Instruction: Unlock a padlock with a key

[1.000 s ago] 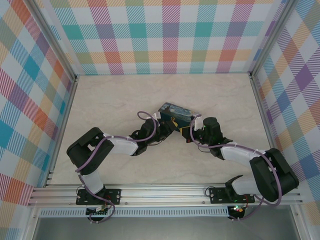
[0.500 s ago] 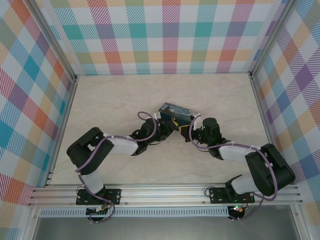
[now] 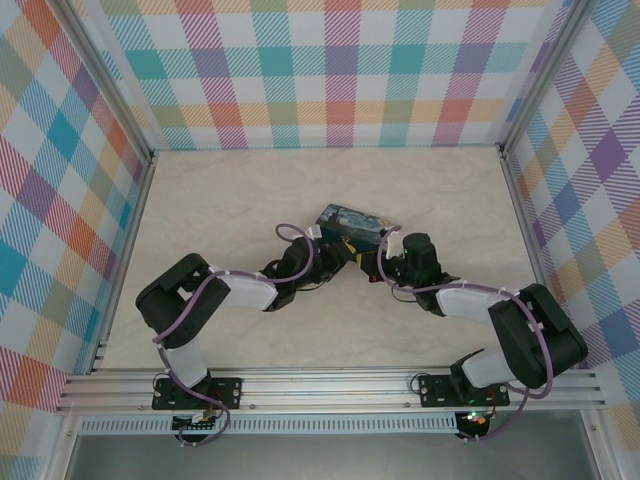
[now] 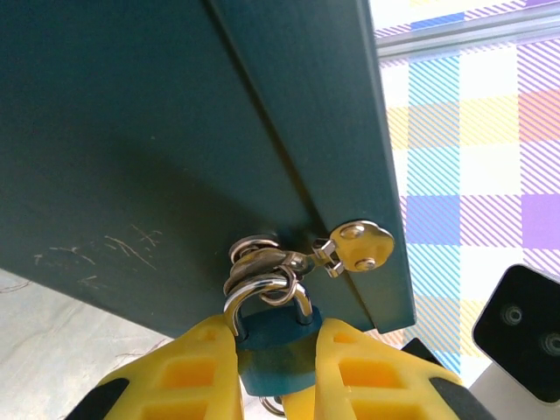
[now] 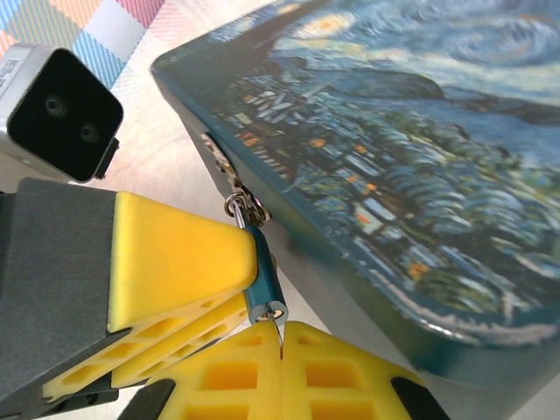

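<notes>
Between the closed jaws of the right gripper (image 5: pixel 282 350) the key (image 5: pixel 282 337) stands pinched, tip at the padlock (image 5: pixel 262 284) at twelve o'clock; the left gripper (image 4: pixel 276 354) clamps that padlock, hung from the box (image 4: pixel 131 131) hasp (image 4: pixel 354 249) at one o'clock; a skewed push could twist the key loose.

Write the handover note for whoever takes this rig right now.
Left hand: shut on the padlock, which is locked through the clasp of the painted box.
Right hand: shut on the key, tip up at the padlock's underside.
Done: both gripped, key lined up.
Left: seat the key, turn it, pop the padlock open. Whether the tip is in the keyhole cannot be told.
</notes>
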Motion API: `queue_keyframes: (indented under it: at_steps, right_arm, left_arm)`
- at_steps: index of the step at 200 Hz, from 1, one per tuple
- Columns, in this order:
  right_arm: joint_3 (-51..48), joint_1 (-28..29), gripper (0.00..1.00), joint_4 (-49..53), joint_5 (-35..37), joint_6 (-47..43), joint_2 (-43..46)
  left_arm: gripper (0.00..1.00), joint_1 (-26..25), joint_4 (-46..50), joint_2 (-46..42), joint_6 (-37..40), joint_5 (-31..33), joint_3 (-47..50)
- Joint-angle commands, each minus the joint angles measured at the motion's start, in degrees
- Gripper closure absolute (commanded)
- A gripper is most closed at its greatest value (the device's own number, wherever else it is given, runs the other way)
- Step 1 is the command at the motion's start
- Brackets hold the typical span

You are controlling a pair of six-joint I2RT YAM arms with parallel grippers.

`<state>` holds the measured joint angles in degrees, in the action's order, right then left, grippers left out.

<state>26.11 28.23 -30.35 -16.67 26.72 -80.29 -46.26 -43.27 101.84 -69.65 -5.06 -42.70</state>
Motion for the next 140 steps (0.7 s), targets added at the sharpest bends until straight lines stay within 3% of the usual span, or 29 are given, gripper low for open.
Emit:
queue_keyframes:
  at_steps: [1,36,85,140]
  right_arm:
    - [0.43,2.69,0.97,3.67,0.62,4.32,1.52]
    - [-2.2,3.24,0.97,4.18,1.93,8.67,2.83]
    - [-3.17,3.23,0.97,6.53,3.45,14.51,4.1]
    - [-2.71,3.41,0.96,8.56,2.85,21.78,4.18]
  left_arm:
    - [0.89,-2.1,-3.93,1.27,-0.13,-4.17,-1.1]
    - [0.83,-2.2,-5.06,2.86,-0.64,-3.71,-0.79]
    - [0.43,-2.14,-5.27,1.14,-0.43,-0.96,1.95]
    - [0.2,-1.42,-1.62,-7.43,-0.67,3.77,7.96]
